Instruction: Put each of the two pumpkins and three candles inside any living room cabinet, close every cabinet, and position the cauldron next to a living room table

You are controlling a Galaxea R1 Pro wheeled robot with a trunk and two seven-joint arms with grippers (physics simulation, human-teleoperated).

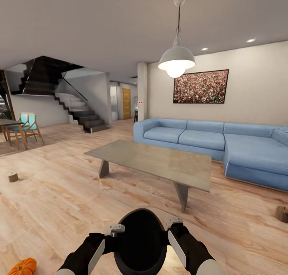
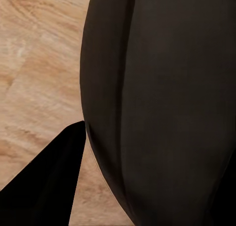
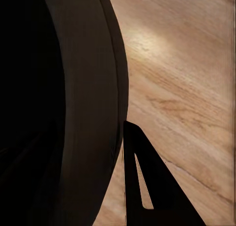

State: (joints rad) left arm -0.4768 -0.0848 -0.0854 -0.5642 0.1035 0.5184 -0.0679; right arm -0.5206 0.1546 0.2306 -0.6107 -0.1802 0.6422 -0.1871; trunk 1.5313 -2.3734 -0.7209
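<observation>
While it is held low before the robot and short of the grey coffee table, the cauldron is seen as a round black pot with a dark hollow mouth. It is clamped at its rim by the left gripper and right gripper. An orange ribbed pumpkin is seen on the wood floor nearby.

Light wood floor – bearing grey coffee table; blue sofa; pumpkin.
</observation>
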